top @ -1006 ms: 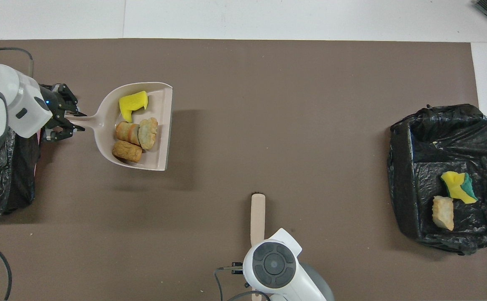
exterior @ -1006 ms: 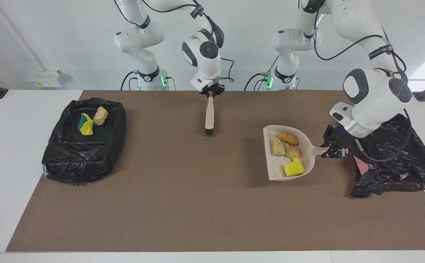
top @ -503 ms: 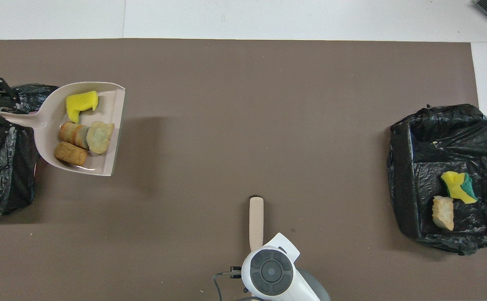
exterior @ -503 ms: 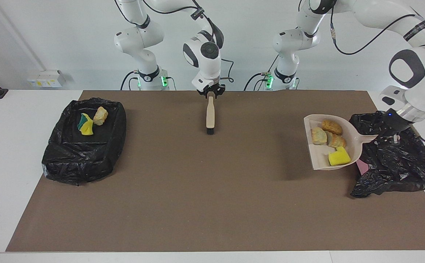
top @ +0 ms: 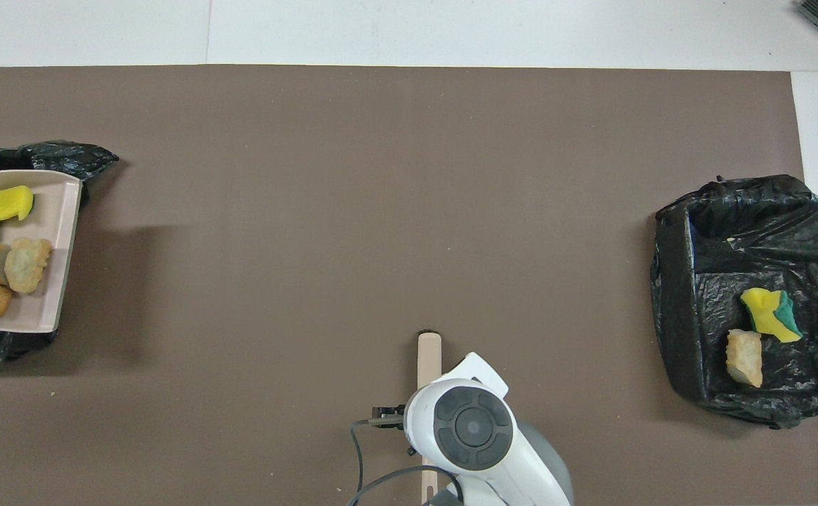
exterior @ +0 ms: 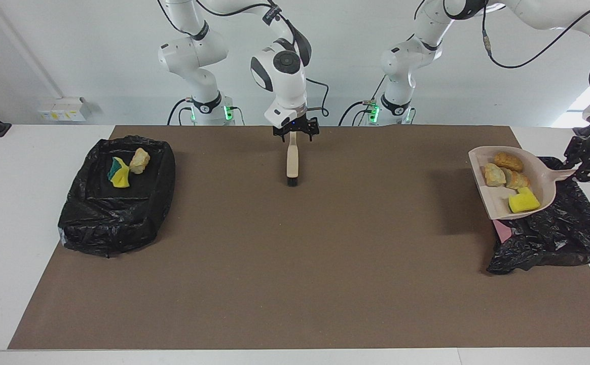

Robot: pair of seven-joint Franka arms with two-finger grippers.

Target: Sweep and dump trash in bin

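My left gripper (exterior: 587, 163) is shut on the handle of the beige dustpan (exterior: 495, 203), holding it up over the black-bagged bin (exterior: 553, 238) at the left arm's end of the table. The trash lies in the pan: a yellow sponge bit (exterior: 523, 201) and three bread-like lumps (exterior: 508, 161). In the overhead view the dustpan (top: 54, 211) covers much of that bin (top: 65, 154), with its sponge bit (top: 1, 207) and lumps (top: 26, 263) inside. My right gripper (exterior: 295, 135) stands open above the beige brush (exterior: 292, 162), which lies on the mat.
A second black-bagged bin (exterior: 117, 213) stands at the right arm's end, with a yellow-green sponge (exterior: 117, 173) and a bread lump (exterior: 139, 160) in it. The brown mat (exterior: 295, 253) covers the table between the bins. The right arm's wrist (top: 472, 425) hides the brush's middle from above.
My left arm has carried the loaded dustpan up and toward its end of the table, over the bin. My right gripper has opened and let go of the brush handle.
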